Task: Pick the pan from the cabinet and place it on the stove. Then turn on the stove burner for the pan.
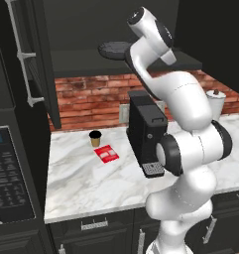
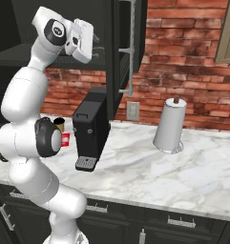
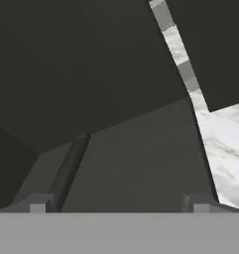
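On the open cabinet (image 1: 141, 59) shelf, the pan (image 1: 116, 49) lies flat toward the back of the shelf, with its thin handle (image 3: 69, 171) running along the shelf floor in the hand view. Raised to shelf height, the gripper (image 3: 118, 206) points into the cabinet interior with its jaws fully spread and the pan's handle between them; it lies just inside the left fingertip (image 3: 37, 204), and whether they touch cannot be determined. Both cabinet doors stand swung open, their long silver bar handles (image 2: 131, 47) facing outward. Below the cabinet, the marble counter (image 1: 81, 183) carries a black coffee machine (image 1: 145, 131) near its middle, a small dark cup (image 1: 95, 138) and a red packet (image 1: 106, 154) toward its back left, and a paper towel roll (image 2: 171, 126) toward its right end, against the brick wall (image 2: 183, 62).
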